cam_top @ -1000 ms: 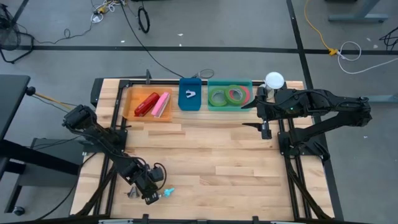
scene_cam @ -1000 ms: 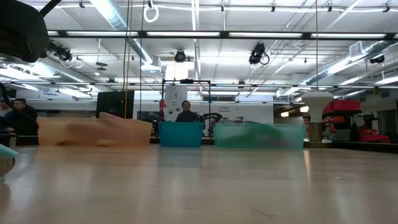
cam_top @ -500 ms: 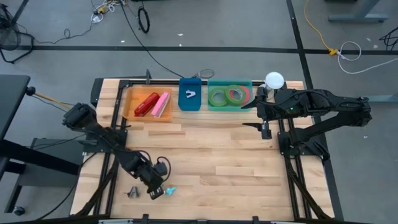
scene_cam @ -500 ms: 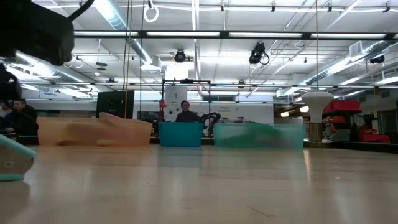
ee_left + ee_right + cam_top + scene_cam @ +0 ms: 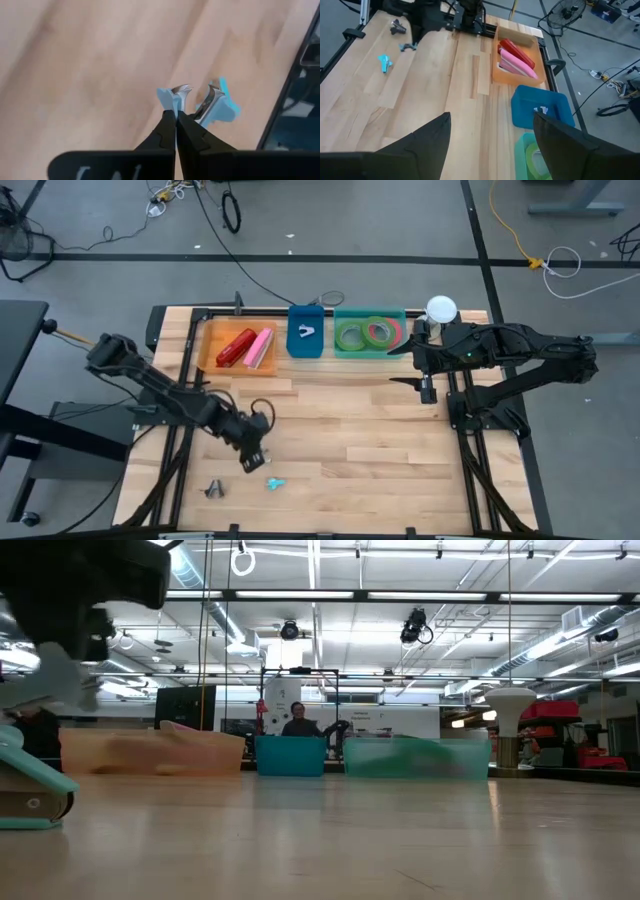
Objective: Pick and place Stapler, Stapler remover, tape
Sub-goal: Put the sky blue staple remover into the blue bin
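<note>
Fingers pressed tight together, the left gripper (image 5: 250,463) hangs over the near-left part of the wooden table (image 5: 340,430) with a light-blue stapler remover between its tips; from its own wrist camera those dark fingers (image 5: 170,131) pinch it in front of a small teal stapler remover (image 5: 218,102) lying on the boards. From overhead that teal stapler remover (image 5: 273,483) sits just beside the gripper, toward the front edge, and a second, grey one (image 5: 213,489) lies a little to its left. Over at the far right, the right gripper (image 5: 400,362) waits with its fingers (image 5: 417,145) spread wide and empty, close to the green bin (image 5: 343,314). Inside that bin lie the tape rolls (image 5: 365,334), two green and one red-pink. Next along the back edge, a blue bin (image 5: 305,315) holds another stapler remover (image 5: 305,332), and an orange bin (image 5: 210,340) holds a red stapler (image 5: 235,347) beside a pink stapler (image 5: 259,348).
</note>
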{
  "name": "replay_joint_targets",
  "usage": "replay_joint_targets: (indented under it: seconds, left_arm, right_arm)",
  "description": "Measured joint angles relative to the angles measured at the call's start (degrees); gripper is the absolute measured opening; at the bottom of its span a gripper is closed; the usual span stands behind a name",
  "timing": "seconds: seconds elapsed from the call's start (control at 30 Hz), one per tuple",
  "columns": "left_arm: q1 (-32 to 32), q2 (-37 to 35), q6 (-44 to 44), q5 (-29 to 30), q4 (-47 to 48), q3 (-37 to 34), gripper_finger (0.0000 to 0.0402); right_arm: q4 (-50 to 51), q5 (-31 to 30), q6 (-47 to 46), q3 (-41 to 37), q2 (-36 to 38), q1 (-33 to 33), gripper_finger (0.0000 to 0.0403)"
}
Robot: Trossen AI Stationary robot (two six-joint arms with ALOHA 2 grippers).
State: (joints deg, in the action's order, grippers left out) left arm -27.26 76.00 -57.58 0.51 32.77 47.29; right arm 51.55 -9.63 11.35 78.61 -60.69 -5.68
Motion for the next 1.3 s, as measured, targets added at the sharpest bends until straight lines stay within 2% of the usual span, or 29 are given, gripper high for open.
replay_joint_targets:
  seconds: [0.2, 0.5, 0.93, 1.13, 1.3]
  left_arm:
    - [7.9, -2.8, 8.7, 0.6, 0.1, 0.0, 0.0001]
    - [20.6, -3.0, 23.1, 1.0, -3.8, 0.0, 0.0001]
    - [41.1, -2.9, 40.9, 0.0, -13.6, 0.0, 0.0]
    - [48.7, -2.9, 47.7, -0.4, -18.6, 0.0, 0.0]
    - [53.9, -2.9, 51.0, -0.3, -25.2, 0.0, 0.0]
  right_arm:
    - [0.0, 0.0, -0.2, 0.0, 0.0, 0.0, 0.0282]
    - [0.0, -2.1, -2.1, 0.0, -0.3, 0.0, 0.0282]
    - [-0.1, -2.9, -1.4, 0.0, -2.9, 0.0, 0.0282]
    - [-0.1, -3.1, -1.4, 0.0, -4.4, 0.0, 0.0282]
    - [-0.4, -6.1, -1.4, 0.0, -5.6, 0.0, 0.0282]
